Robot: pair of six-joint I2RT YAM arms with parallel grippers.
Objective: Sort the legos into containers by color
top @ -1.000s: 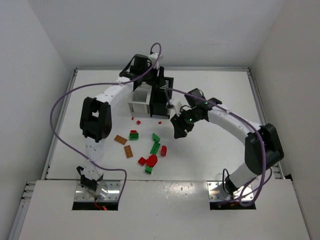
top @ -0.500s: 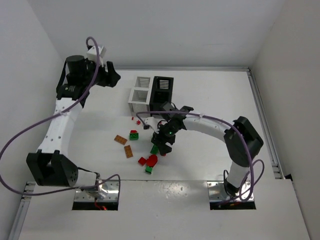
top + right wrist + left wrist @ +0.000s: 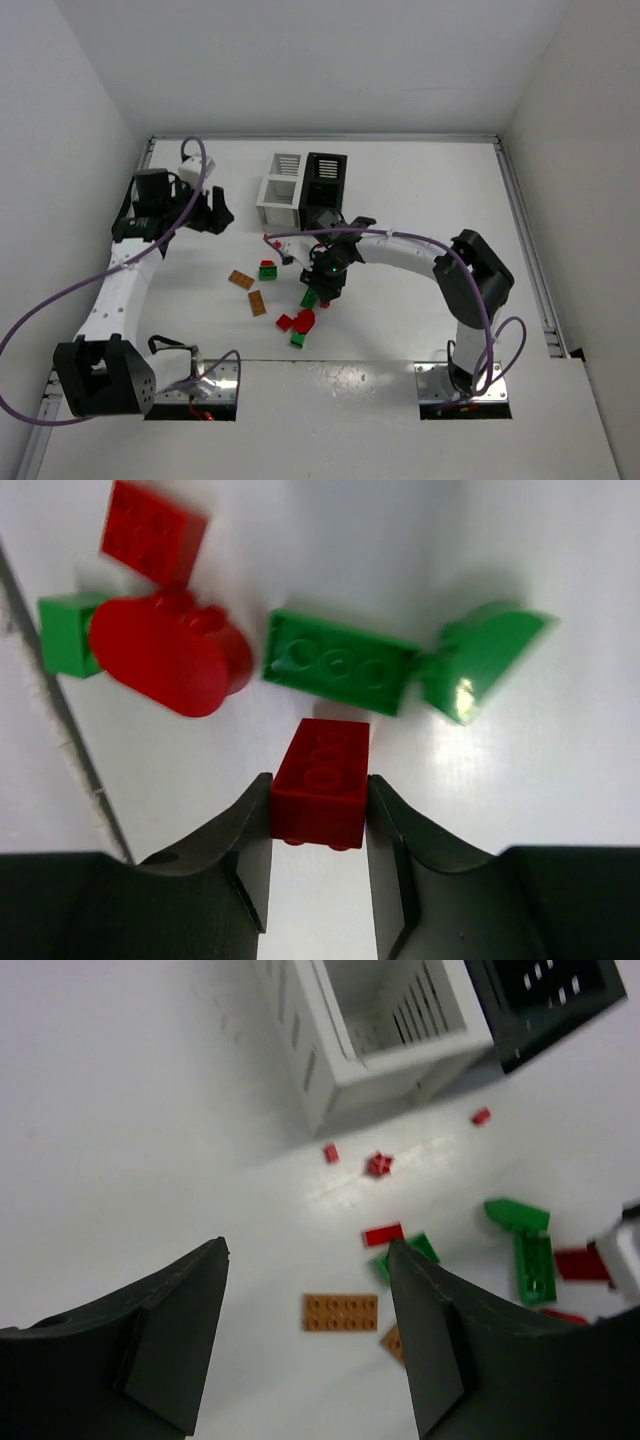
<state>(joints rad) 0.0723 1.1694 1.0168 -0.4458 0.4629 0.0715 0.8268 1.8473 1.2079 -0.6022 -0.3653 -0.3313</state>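
Right gripper (image 3: pixel 318 802): jaws narrowed onto both sides of a red brick (image 3: pixel 322 778), low over the white table (image 3: pixel 420 200). Just beyond it lie a green brick (image 3: pixel 340 665), a green sloped piece (image 3: pixel 480 660) touching that brick's end, and a rounded red piece (image 3: pixel 170 665). Left gripper (image 3: pixel 305 1330): jaws wide, holding nothing. Ahead of it are an orange-brown plate (image 3: pixel 341 1312), a white bin (image 3: pixel 385 1050) and a black bin (image 3: pixel 545 1005).
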